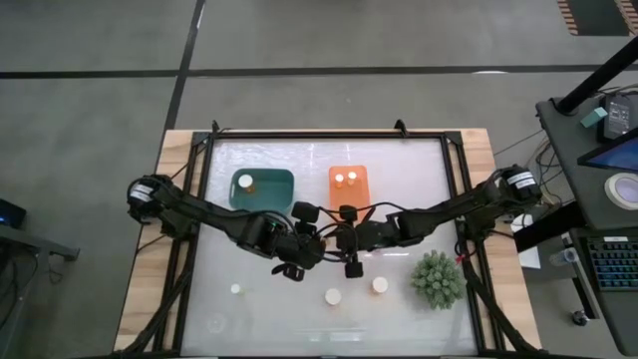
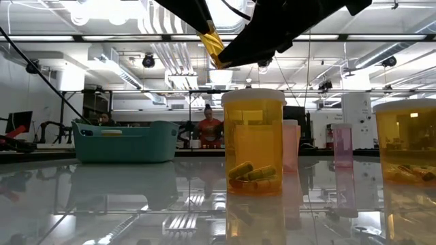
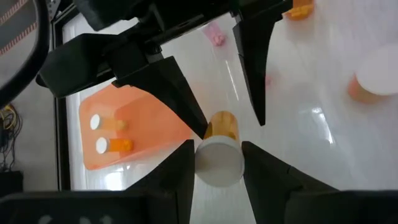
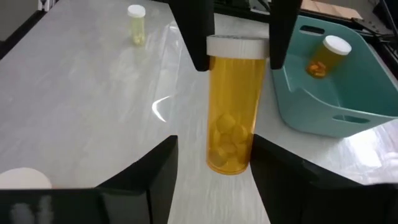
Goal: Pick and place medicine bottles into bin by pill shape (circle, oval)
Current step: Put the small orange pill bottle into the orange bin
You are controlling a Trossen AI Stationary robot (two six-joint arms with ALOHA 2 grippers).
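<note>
A: Left arm? B: Reaches in from the left edge to mid-surface; left tool (image 1: pixel 295 267) has its fingers (image 4: pixel 198 37) clamped on a bottle's cap.
A: Right arm? B: Stretched in opposite, nose to nose; right tool (image 1: pixel 353 261) with fingers (image 3: pixel 180 99) spread, gripping nothing.

Two bins sit side by side toward the back of the desk (image 1: pixel 419 189): the left bin (image 1: pixel 262 187) with one bottle (image 1: pixel 245 182) in it, the right bin (image 1: pixel 350 184) with two bottles (image 1: pixel 346 179). Just before them, at mid-desk, the left gripper (image 1: pixel 317 236) and right gripper (image 1: pixel 335 237) meet around a single bottle (image 4: pixel 232 106) (held up off the surface). Nearer the front edge three more bottles (image 1: pixel 333 295) stand in a row, and a plant (image 1: pixel 438 279) stands to their right.
</note>
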